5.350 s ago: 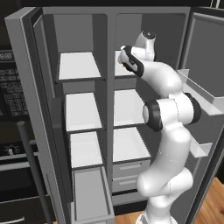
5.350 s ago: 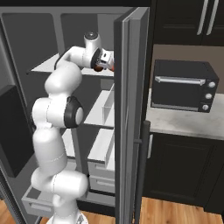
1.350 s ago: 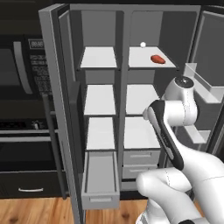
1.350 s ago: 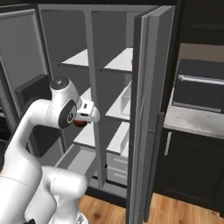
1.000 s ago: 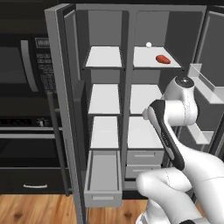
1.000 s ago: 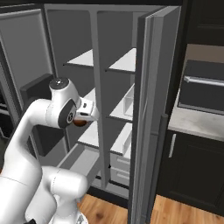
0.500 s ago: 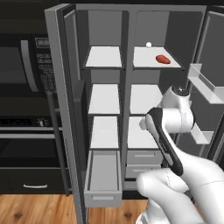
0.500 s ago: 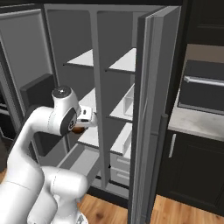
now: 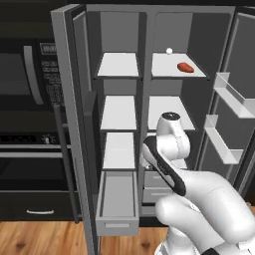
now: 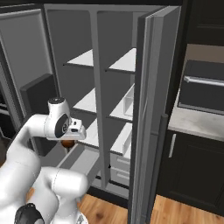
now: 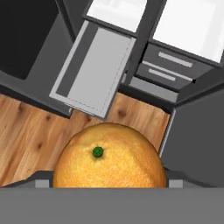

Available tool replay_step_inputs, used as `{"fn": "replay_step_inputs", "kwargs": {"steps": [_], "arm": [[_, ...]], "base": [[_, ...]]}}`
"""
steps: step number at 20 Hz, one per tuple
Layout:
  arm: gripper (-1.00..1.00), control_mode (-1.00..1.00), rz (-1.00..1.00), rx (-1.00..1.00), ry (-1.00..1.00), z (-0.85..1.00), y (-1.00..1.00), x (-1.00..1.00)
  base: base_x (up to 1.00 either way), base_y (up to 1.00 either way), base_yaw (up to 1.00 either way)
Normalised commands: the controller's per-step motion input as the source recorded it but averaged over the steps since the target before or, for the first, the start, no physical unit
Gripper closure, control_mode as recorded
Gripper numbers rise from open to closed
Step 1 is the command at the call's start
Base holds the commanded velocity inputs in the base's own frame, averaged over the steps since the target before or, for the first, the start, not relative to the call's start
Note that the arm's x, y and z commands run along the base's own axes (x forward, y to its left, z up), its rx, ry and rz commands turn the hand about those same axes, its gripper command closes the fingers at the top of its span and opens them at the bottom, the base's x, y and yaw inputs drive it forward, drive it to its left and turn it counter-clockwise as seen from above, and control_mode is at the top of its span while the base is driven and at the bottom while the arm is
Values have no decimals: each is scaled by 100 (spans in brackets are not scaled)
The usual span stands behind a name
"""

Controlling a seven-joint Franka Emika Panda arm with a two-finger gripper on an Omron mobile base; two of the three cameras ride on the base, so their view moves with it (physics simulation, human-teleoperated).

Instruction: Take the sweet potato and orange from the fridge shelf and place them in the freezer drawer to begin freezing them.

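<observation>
Currently the orange point(image 11: 109, 156) is clasped between the fingers; the open freezer drawer point(image 11: 94, 70) is seen below and ahead.

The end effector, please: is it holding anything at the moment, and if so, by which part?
The end effector holds the orange across its round sides, green stem end facing the hand camera, above the open freezer drawer.

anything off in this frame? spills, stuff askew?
Nothing stands out. The orange sits in the gripper, the freezer drawer is pulled open squarely, and the sweet potato lies on the top right shelf beside a small white ball.
</observation>
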Motion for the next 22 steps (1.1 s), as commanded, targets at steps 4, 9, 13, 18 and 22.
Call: {"fn": "replay_step_inputs", "kwargs": {"steps": [4,9,13,18,22], "arm": [[100,-100,1,0,14,-42,54,21],[100,-100,3,4,2,-64,21,0],[100,-100,1,20,-1,-64,0,16],[100,-100,3,6,-1,-32,0,27],[100,-100,4,0,0,-34,0,28]], "base": [[0,0,0],[0,0,0],[0,0,0],[0,0,0],[0,0,0]]}}
